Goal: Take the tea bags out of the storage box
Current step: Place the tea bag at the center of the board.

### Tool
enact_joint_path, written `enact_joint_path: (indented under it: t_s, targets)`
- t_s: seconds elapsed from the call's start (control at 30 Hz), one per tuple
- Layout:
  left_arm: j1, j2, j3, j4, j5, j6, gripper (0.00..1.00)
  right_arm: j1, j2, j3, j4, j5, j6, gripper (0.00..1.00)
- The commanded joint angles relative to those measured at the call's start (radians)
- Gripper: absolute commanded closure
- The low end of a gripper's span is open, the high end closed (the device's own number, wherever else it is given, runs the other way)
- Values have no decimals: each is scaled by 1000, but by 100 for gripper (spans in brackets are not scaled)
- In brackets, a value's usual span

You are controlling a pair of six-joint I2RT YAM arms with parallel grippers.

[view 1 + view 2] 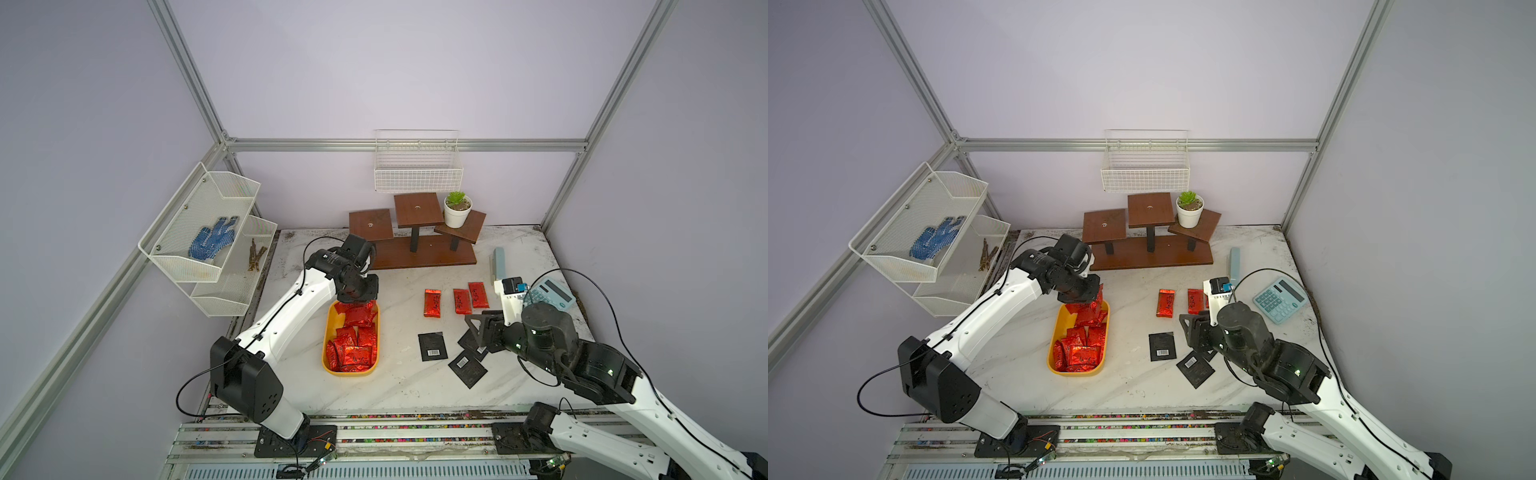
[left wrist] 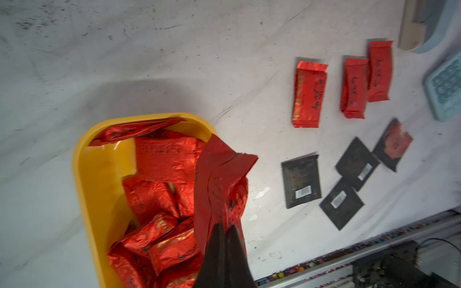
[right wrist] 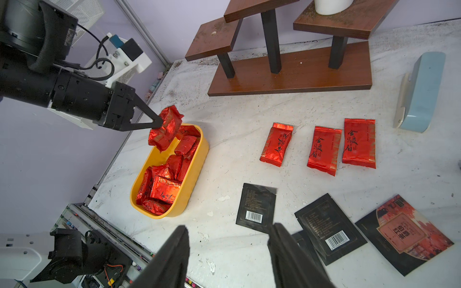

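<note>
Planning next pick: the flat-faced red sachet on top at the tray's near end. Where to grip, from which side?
The sachet leans tilted atop the pile, crimped upper edge free; the tray walls block side approaches. So probably pinch that thin edge from above.

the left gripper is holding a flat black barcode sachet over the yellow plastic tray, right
Not quite: the left gripper is shut on a crinkled red foil sachet, not a black one, over the shallow yellow plastic tray. The right wrist view shows it.
</note>
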Motion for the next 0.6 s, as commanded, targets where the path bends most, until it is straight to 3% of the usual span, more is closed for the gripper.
enact_joint_path:
  t_s: [0.0,0.27,0.57]
  targets:
    - [-9,39,21,187,177,-83,100,2,-34,3,-48,31,-3,43]
    - [-23,248,75,389,241,-167,100,1,-92,8,-108,57,17,42]
    - [-63,550,382,231,-10,-141,100,2,-117,9,-147,65,41,41]
